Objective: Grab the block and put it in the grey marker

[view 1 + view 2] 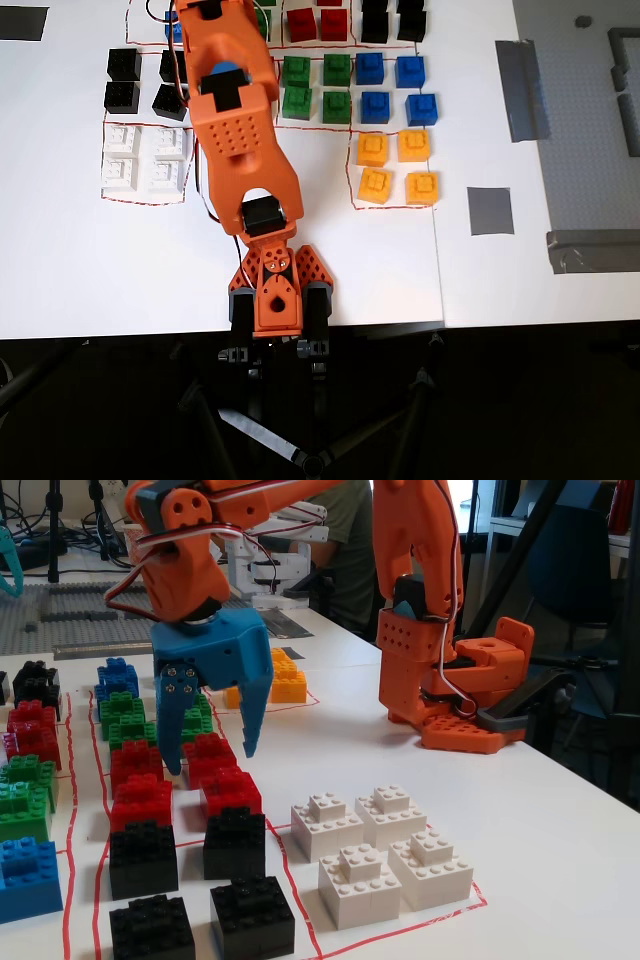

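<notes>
Nothing is carried out yet, as I judge it: I hold nothing, and both the grab and the drop-off are left.

In the fixed view, starting at the left, the red blocks sit in two short columns running near to far, between the green blocks [125,716] beyond them and the black blocks [143,858] nearer the camera. The block [208,755] I seem to be lined up on is the far one in the right column. My gripper [212,748] hangs over it, blue fingers [251,715] pointing down and spread apart, empty, one tip on each side of the red. Whether the tips touch anything I cannot tell.

Further right lie the white blocks [385,855], then my orange base [455,695] at the table's edge.

In the overhead view my arm [235,140] reaches from the base to the far edge, hiding my fingers. The grey marker [490,211] lies bare, well to the right, past the yellow blocks [397,167].
</notes>
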Controlling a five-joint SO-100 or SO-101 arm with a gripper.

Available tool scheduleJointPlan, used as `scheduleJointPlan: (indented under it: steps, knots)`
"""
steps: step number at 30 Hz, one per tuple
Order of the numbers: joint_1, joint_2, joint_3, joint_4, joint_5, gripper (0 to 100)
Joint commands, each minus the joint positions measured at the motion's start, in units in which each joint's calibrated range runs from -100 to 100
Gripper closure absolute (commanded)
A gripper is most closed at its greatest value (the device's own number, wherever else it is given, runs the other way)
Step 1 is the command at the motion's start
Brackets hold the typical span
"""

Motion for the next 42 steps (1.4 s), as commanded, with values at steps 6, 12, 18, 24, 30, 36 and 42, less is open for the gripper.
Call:
scheduleJointPlan:
  steps: [6, 12, 18, 24, 30, 36, 42]
  knots:
    - [1.52, -3.08, -2.60, -2.06, 0.00, 76]
    - [2.35, -2.91, -1.42, -2.87, 0.20, 77]
    - [3.35, -3.00, 0.85, -3.85, 0.63, 82]
    - [3.77, -3.60, 3.39, -4.83, 1.22, 96]
    - [2.27, -4.46, 4.30, -4.59, 2.49, 100]
    - [-0.73, -13.01, 4.03, -2.30, 3.52, 100]
    - [-3.39, -17.59, -4.42, 6.18, 5.03, 100]
